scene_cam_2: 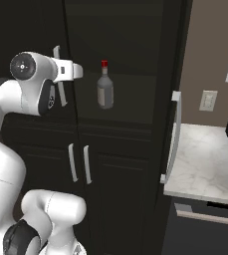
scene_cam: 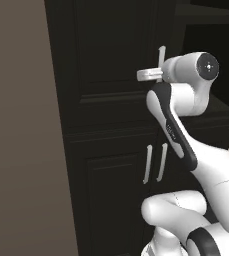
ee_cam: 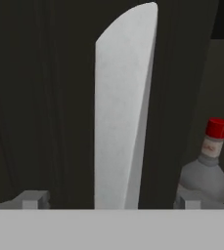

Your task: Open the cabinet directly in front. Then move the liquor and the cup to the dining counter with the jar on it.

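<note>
I see the cabinet (scene_cam: 106,60) right in front of me. It is tall and almost black. Its right door (scene_cam_2: 177,74) hangs open, and its long pale handle (scene_cam_2: 173,137) shows at about 3 o'clock in the right base view. The left door (scene_cam: 113,50) looks shut or nearly shut; I cannot tell which.

My claw (scene_cam: 147,75) is up at the left door's handle (ee_cam: 123,112). In the left base view the claw sits at about 1 o'clock, with its tips pointing at the door. In the hand view the pale handle stands tall in the middle, between my two fingertips (ee_cam: 33,199). The claw is wide open and holds nothing. I cannot tell if a fingertip touches the handle.

The liquor (scene_cam_2: 104,87) stands upright on a shelf inside the cabinet, past the open door. It is a grey bottle with a red cap. In the right base view it is just right of the claw (scene_cam_2: 78,70), near 12 o'clock. In the hand view it shows at about 4 o'clock.

Below are two shorter doors with a pair of short handles (scene_cam: 154,163). A marble counter (scene_cam_2: 205,159) lies at 4 o'clock in the right base view.
</note>
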Motion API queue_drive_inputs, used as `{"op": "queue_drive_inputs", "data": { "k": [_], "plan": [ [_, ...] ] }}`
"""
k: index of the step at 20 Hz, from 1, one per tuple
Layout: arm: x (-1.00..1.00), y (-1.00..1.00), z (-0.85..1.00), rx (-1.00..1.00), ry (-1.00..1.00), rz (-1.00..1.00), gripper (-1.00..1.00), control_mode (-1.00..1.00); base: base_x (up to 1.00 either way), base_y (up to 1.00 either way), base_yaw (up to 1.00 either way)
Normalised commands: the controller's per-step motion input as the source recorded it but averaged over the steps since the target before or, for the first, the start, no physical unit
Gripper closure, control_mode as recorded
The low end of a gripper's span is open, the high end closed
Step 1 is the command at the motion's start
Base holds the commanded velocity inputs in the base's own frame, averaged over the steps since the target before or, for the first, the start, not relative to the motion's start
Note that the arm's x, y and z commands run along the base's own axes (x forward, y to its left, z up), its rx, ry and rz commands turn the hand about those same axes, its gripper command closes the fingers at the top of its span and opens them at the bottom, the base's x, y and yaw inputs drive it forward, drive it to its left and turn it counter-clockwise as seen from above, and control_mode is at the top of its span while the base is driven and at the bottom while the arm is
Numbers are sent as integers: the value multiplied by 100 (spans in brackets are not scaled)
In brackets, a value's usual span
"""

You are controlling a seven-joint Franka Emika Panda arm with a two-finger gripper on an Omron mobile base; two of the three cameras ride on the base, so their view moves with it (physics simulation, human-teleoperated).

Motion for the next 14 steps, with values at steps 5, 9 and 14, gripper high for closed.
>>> {"op": "queue_drive_inputs", "data": {
  "k": [5, 9, 14],
  "plan": [
    [-4, 0, 0, 0, 0, -1, 100, -100, 0, 0, 0],
    [-47, 3, 3, 0, -3, -18, 100, -100, 0, 0, 0],
    [-82, 26, 20, 0, -11, -25, 100, -100, 0, 0, 0]
  ]
}}
